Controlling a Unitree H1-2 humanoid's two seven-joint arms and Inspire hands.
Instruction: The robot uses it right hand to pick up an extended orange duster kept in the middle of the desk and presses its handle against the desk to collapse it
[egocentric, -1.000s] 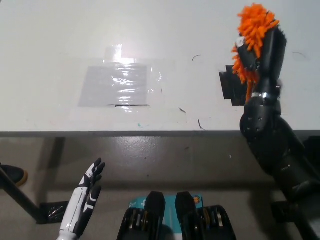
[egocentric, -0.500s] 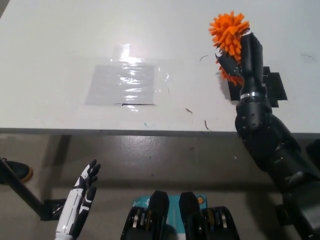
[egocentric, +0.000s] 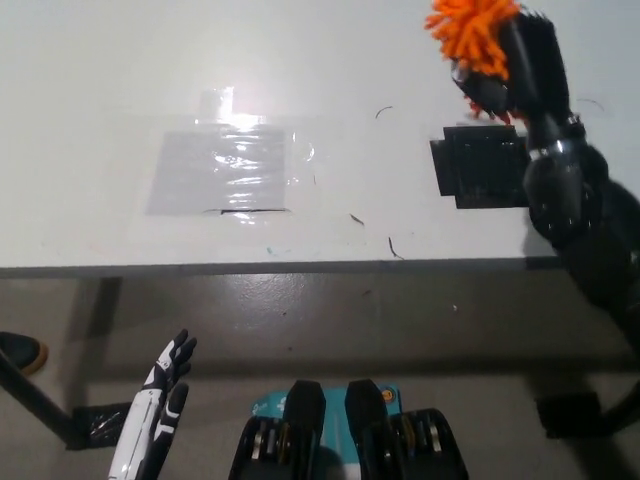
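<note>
— up at the far right of the table (egocentric: 330, 60), what's the right hand (egocentric: 525, 65) doing?
— it's raised over the tabletop with its fingers (egocentric: 478, 92) closed on the orange duster (egocentric: 472, 32). the fluffy orange head sticks out above and to the left of the hand, reaching the top edge of the view.
— can you see the handle?
— no, the black hand hides it, so i can't tell whether it's extended or collapsed, or whether it touches the table.
— what's beneath the hand?
— a black patch of tape (egocentric: 478, 166) stuck on the table, just below and left of the wrist. the black forearm runs from there down to the right edge of the view.
— anything else on the table?
— a clear, shiny sheet of tape (egocentric: 222, 168) left of the middle, well apart from the duster, and a few small dark marks between it and the black patch.
— and the left hand (egocentric: 155, 415)?
— it rests low at the lower left, below the table's front edge and over the floor, fingers straight and slightly apart, holding nothing.
— anything on the floor?
— a dark shoe tip (egocentric: 18, 350) shows at the left edge.
</note>
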